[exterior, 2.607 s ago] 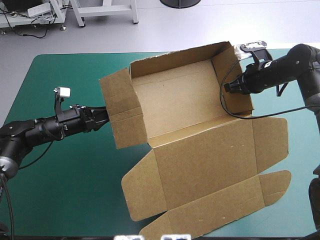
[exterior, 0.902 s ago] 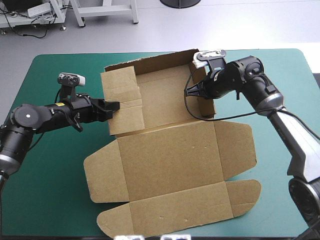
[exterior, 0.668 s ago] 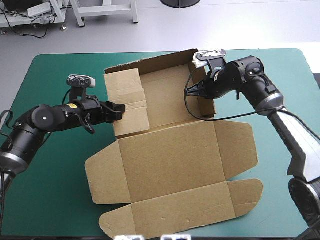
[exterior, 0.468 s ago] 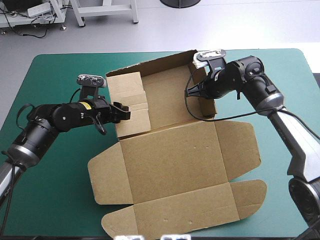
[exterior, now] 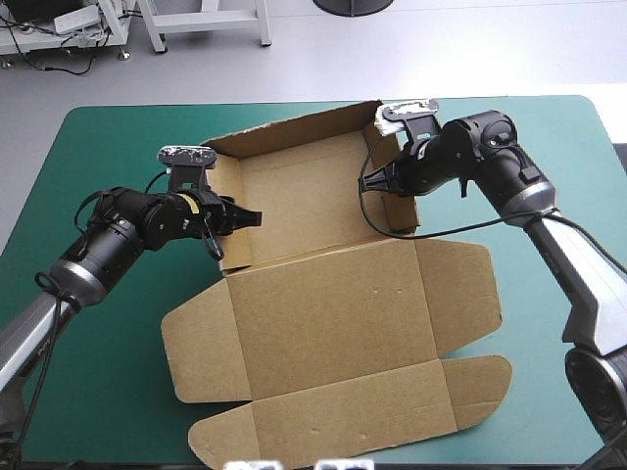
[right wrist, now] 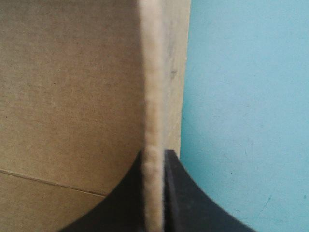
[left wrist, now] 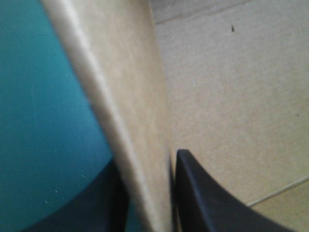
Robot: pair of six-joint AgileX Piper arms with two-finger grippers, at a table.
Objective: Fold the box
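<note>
The brown box (exterior: 323, 294) lies in the middle of the teal-green table as an open tray, its lid and flaps spread flat toward the near edge. The back wall stands up, and both side walls are raised. My left gripper (exterior: 243, 219) is closing on the box's left side wall (left wrist: 130, 116), one black finger (left wrist: 203, 193) inside the tray and one outside. My right gripper (exterior: 377, 181) is shut on the right side wall (right wrist: 153, 96), which runs edge-on between its fingers (right wrist: 178, 193).
The lid panel (exterior: 333, 313) and its front flap (exterior: 353, 411) reach close to the table's near edge. Bare teal-green cover (exterior: 88, 323) lies to the left of the box and to its right (exterior: 549, 323).
The left gripper is still at the left side wall, which stands upright beside the tray. The whole box has shifted left since the earliest frame. The right gripper has held its wall.
</note>
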